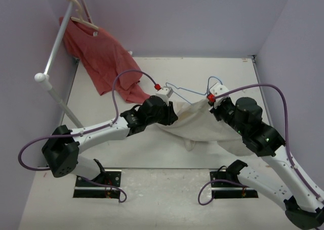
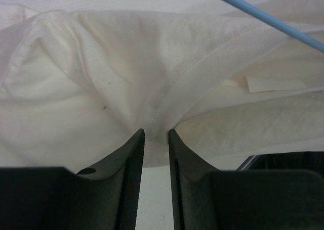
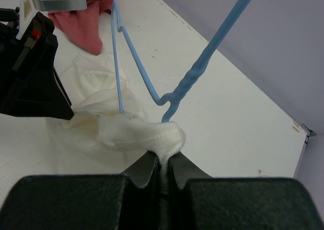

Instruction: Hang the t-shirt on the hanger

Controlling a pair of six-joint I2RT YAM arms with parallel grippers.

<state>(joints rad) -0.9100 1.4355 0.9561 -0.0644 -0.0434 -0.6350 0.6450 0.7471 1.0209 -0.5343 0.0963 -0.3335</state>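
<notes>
We see left gripper [image 2: 156, 137] part open at a white shirt [image 2: 126, 63] seam fold, right gripper [image 3: 163, 162] clamped on its edge (bunched); hanger [image 3: 190, 78] neck just above right fingertips, bare table [image 3: 228, 108] beyond.

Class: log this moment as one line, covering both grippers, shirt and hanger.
left gripper: part open at t-shirt | right gripper: shut on t-shirt | hanger: neck just above right grip | task: unfinished

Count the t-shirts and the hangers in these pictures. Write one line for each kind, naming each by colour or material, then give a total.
T-shirts: 2 (white t-shirt, red t-shirt)
Hangers: 2 (blue wire hanger, wooden hanger)
Total: 4
</notes>
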